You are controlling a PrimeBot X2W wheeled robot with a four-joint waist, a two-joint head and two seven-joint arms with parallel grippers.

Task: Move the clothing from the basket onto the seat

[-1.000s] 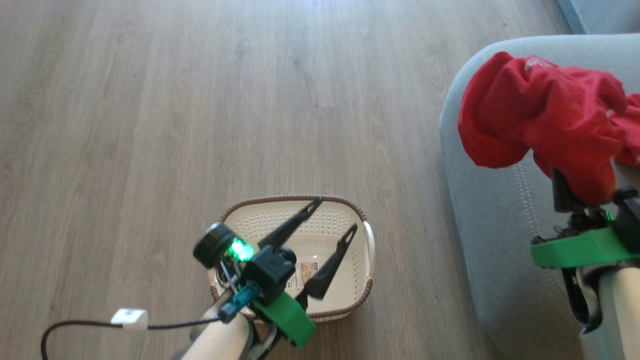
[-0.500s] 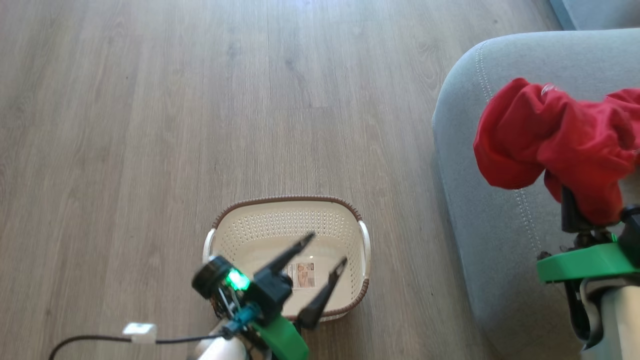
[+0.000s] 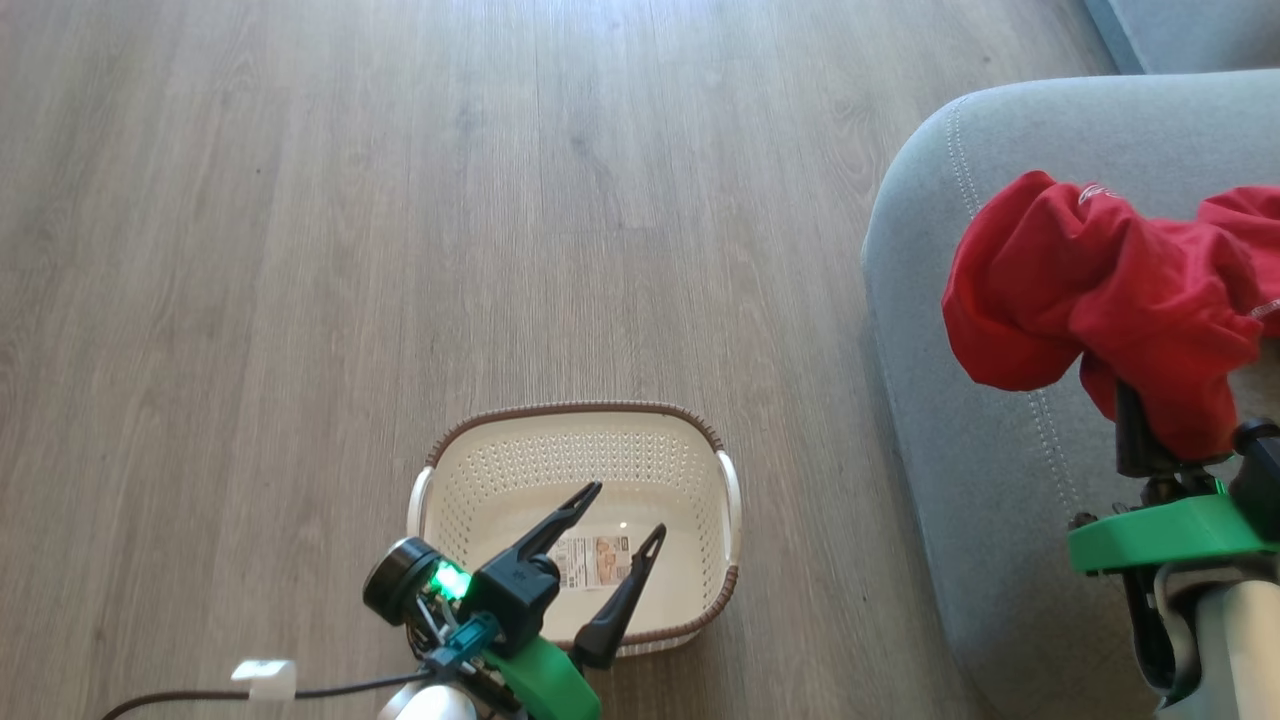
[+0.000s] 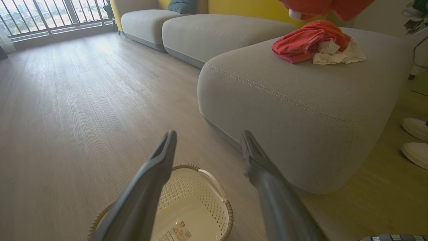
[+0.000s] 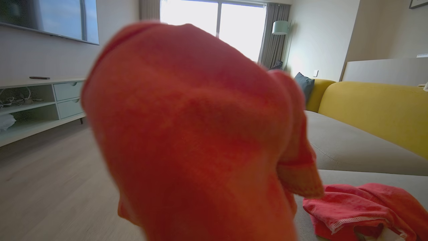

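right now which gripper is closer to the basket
Left. The left gripper hangs open directly above the basket, fingers over its floor. The right gripper is off to the side above the grey seat, shut on a red garment.

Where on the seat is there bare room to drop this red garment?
The seat is bare from its stitched seam up to the red and white pile. It is crowded only at that pile. The basket floor is bare but for its label.

No text can be read; the label (image 3: 592, 560) on the basket (image 3: 580, 455) floor is too small.
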